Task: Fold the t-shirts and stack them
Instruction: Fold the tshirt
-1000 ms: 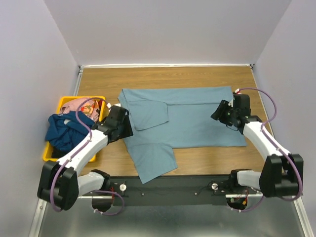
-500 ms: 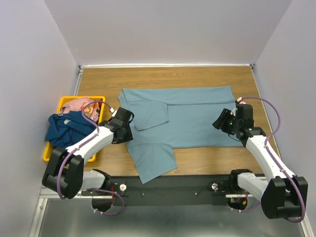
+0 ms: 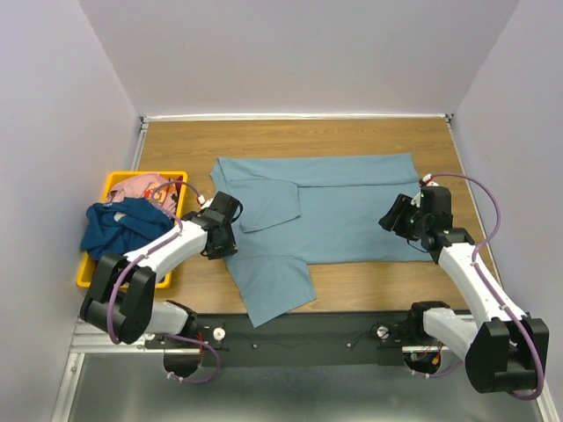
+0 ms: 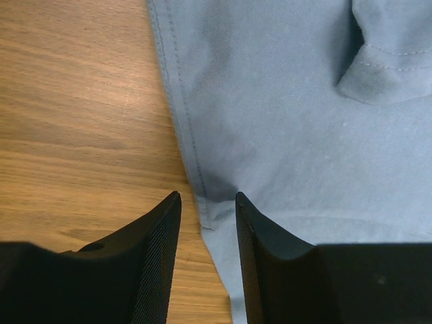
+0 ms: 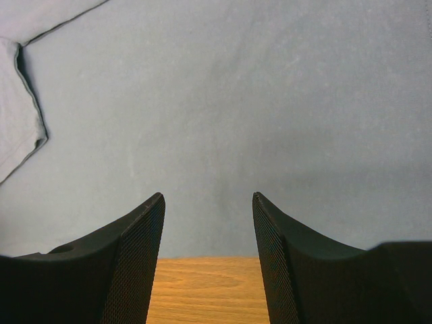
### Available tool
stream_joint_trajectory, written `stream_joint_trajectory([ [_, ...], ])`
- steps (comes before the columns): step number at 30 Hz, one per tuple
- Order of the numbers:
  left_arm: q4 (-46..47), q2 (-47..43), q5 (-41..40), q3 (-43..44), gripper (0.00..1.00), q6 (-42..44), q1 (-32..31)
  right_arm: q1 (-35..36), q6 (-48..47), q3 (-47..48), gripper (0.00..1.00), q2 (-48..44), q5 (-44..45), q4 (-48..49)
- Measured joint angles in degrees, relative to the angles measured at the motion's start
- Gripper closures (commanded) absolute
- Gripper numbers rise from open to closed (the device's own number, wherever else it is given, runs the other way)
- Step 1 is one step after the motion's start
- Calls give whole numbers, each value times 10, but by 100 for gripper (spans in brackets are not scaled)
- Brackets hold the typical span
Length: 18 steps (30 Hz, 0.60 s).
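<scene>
The blue-grey t-shirt [image 3: 352,211] lies spread flat on the table [image 3: 352,141], its left hem between the narrowly parted, empty jaws of the left gripper [image 4: 207,202] and its right edge under the wider-open, empty right gripper [image 5: 208,199], while the navy t-shirt [image 3: 114,230] and the pink t-shirt [image 3: 141,186] sit heaped in the yellow bin [image 3: 85,274].

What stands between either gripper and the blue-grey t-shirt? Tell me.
Nothing visible does. The left gripper is open right over the blue-grey t-shirt at its left-hand edge, and the right gripper is open over its right-hand edge. Only cloth and bare table show between the fingers.
</scene>
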Motion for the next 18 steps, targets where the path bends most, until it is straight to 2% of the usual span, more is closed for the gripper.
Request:
stream_joint_trajectory([
  [4,-3,18,-3,4,55,-1,0,0,0,0,38,1,0,0],
  [7,-6,40,-3,12,59,-1,-4,0,0,0,38,5,0,-1],
  [10,-6,50,-3,19,74,0,-6,0,0,0,38,13,1,-2],
  [11,-6,52,-2,21,82,1,-7,0,0,0,38,15,2,-2],
  [14,-3,54,2,22,95,1,-7,0,3,0,38,22,13,-3],
  [16,-2,54,3,22,100,1,-7,0,7,0,38,25,20,-7],
  [18,-1,54,4,22,100,1,-7,0,11,0,37,28,29,-16],
])
